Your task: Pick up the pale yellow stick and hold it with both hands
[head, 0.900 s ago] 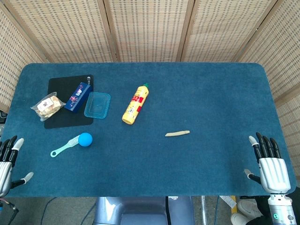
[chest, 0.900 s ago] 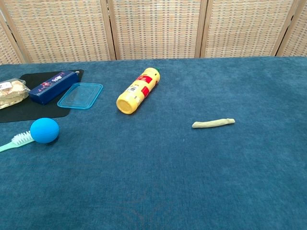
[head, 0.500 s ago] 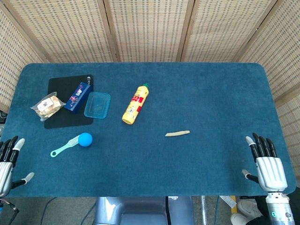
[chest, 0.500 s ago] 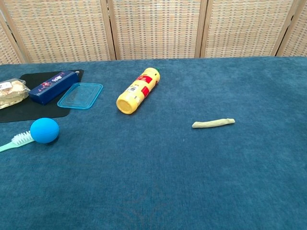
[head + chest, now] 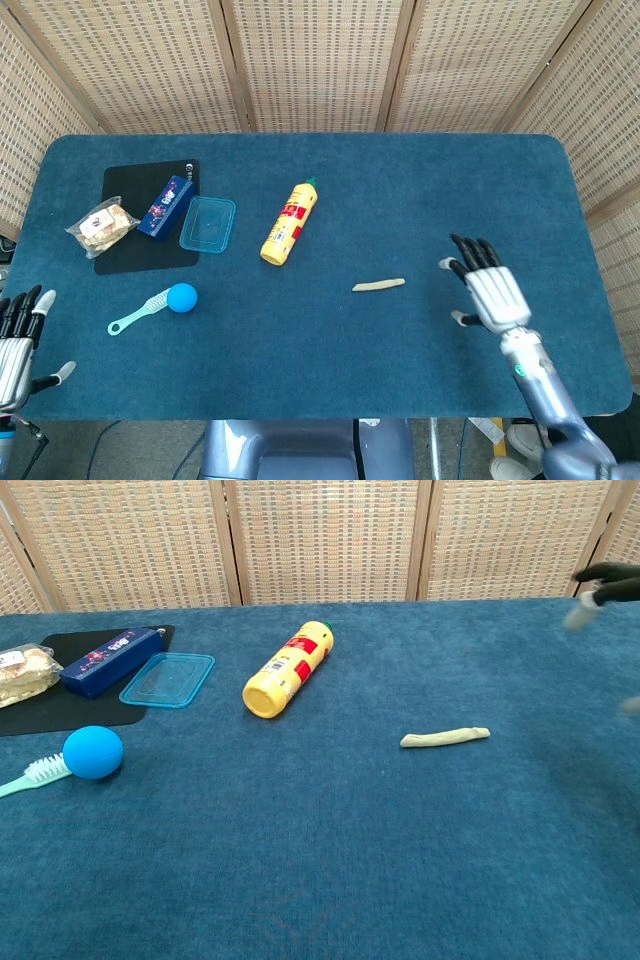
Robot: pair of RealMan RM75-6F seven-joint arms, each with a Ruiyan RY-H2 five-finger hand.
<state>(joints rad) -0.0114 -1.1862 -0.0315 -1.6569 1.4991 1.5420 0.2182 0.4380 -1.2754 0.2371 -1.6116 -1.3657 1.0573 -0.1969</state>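
Right hand [image 5: 492,292]: above the blue table [image 5: 400,180], fingers spread apart and holding nothing, palm turned down. It is near the pale yellow stick [image 5: 378,285], on the stick's right side and apart from it, with no contact. In the chest view only blurred fingertips [image 5: 605,578] of this hand show at the right edge.

Left hand [image 5: 18,335]: at the table's near left corner, well apart from the stick, fingers spread and holding nothing.

Pale yellow stick: lies flat on the table cloth, roughly crosswise, untouched by either hand.

Other items, placed relative to the stick: a yellow squeeze bottle [image 5: 288,223] lies on its side up and to the left of it, cap end pointing away from the robot. Further left, a clear blue lid [image 5: 207,224] lies beside a black mat [image 5: 135,255]. On the mat are a dark blue box [image 5: 164,206] and a clear bag of food [image 5: 101,226]. Nearer the front edge, left of the stick, a blue ball [image 5: 181,297] rests touching a teal brush [image 5: 135,314].
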